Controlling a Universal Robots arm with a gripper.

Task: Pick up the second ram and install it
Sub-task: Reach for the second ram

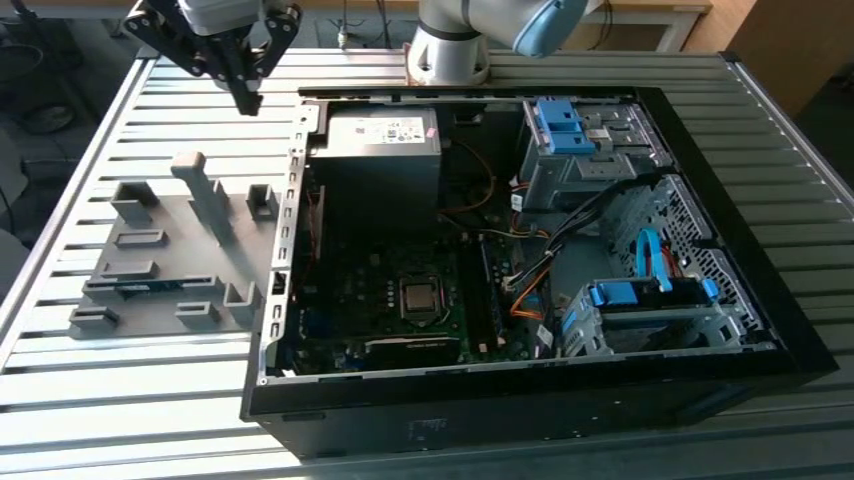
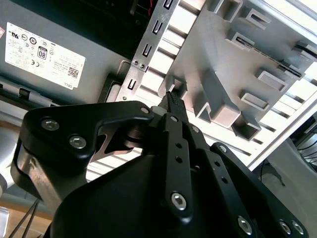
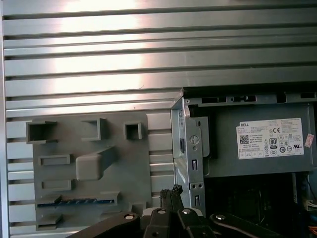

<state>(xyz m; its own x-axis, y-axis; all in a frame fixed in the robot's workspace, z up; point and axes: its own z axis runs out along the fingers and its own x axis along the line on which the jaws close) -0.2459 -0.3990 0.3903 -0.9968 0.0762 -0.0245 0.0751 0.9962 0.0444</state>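
Gripper [image 1: 248,98] sits in the upper left of the exterior view, hanging over the slatted metal counter [image 1: 120,400]. It is near the far corner of the open PC case [image 1: 747,340]. Fingers are pinched together to a point with nothing between them. In the second wrist view I see the fingertips [image 2: 174,103] closed on each other and bare, and the first wrist view shows the same.

The second ram [image 1: 144,288] is in the grey holder [image 1: 200,215], toward the lower left of the exterior view. It lies edge-up in one of the long slots near the holder's near end. Only a thin blue-green strip shows above the grey plastic. In the first wrist view I see the same strip seated in its slot, with a row of dark chips just visible.

Gripper is well apart from the ram and touches nothing I can see. It is nearer the holder's far end and its tall post [image 1: 190,172].

The holder lies flat on the counter just beside the case, on the exterior view's left. Inside the case are the dark green motherboard [image 1: 387,320], the grey power supply [image 1: 380,150] with a pale label, and blue drive brackets [image 1: 561,125]. I cannot tell what sits in the memory slots.
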